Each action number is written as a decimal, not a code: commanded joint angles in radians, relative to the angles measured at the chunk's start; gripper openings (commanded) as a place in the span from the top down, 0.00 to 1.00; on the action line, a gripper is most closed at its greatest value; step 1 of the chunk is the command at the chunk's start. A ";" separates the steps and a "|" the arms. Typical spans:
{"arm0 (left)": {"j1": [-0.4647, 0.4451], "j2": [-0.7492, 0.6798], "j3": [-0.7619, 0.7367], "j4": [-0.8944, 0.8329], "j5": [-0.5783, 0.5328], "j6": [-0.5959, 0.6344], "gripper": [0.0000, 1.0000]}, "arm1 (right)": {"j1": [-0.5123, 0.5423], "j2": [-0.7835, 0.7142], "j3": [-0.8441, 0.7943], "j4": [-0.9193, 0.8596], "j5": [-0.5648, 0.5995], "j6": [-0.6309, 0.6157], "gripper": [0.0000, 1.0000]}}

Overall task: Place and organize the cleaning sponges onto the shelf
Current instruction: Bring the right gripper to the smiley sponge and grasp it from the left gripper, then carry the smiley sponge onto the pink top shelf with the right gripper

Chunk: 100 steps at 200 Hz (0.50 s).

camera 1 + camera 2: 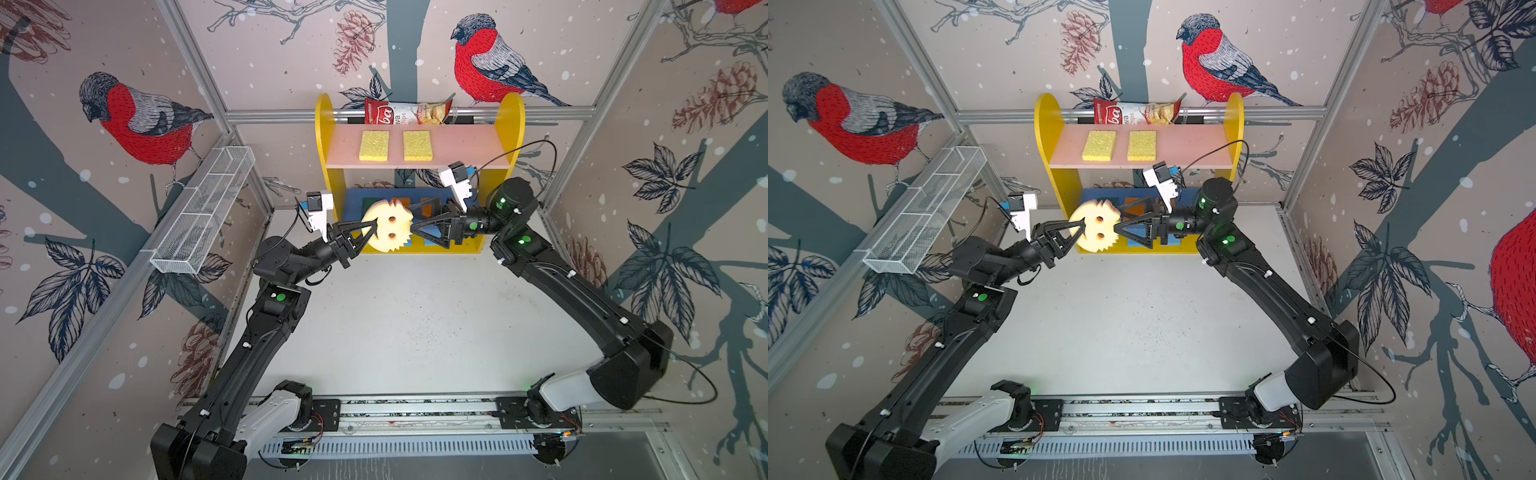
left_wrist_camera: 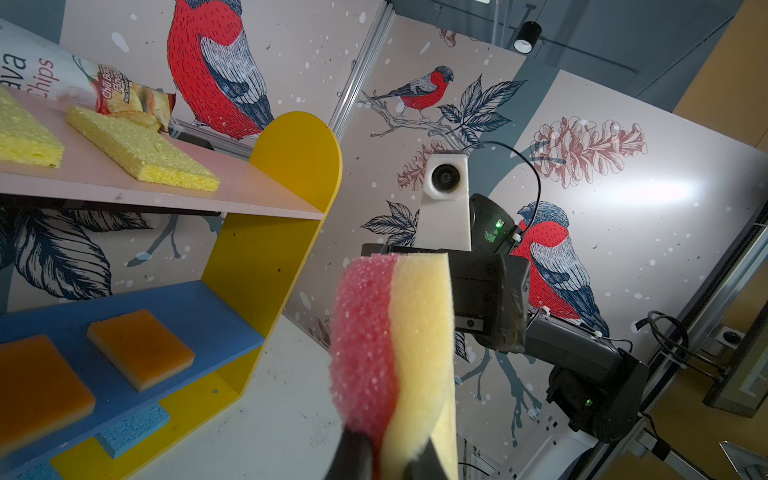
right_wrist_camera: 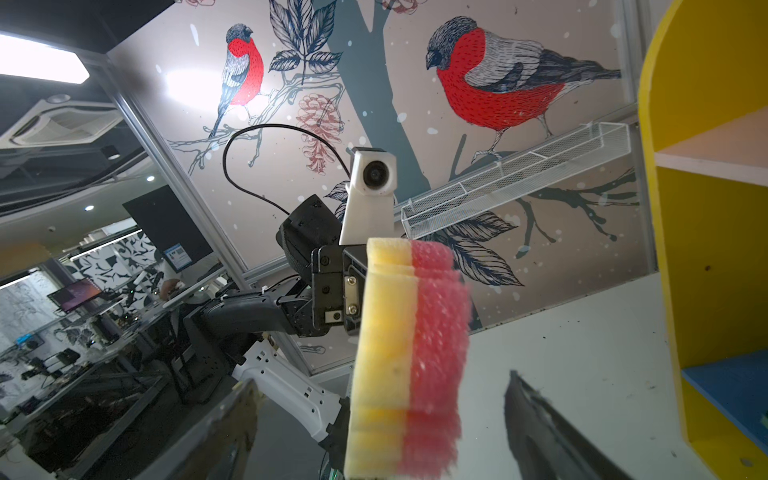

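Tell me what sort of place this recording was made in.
Likely a robot test cell in a lab or office: aluminium framing holds bird-print wall panels around a white table, and the right wrist view shows desks with monitors beyond.

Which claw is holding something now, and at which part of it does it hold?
The left claw pinches the round smiley sponge at its rim, one finger on each face. The right claw stands open around the opposite rim, not gripping.
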State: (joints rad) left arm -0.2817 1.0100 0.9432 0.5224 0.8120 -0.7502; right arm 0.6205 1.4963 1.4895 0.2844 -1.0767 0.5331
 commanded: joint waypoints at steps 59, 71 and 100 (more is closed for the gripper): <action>0.016 -0.002 -0.004 0.077 0.010 -0.020 1.00 | 0.006 0.077 0.064 -0.022 -0.025 -0.014 0.61; 0.020 -0.005 -0.004 0.071 0.007 -0.017 1.00 | -0.001 0.076 0.056 -0.007 -0.018 -0.004 0.77; 0.043 -0.018 0.006 0.037 -0.013 -0.011 0.92 | -0.029 0.070 0.036 0.044 -0.004 0.049 0.95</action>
State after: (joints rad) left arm -0.2596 1.0092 0.9398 0.5362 0.8268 -0.7696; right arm 0.6174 1.5726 1.5360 0.2546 -1.0958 0.5304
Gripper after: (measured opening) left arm 0.103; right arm 0.090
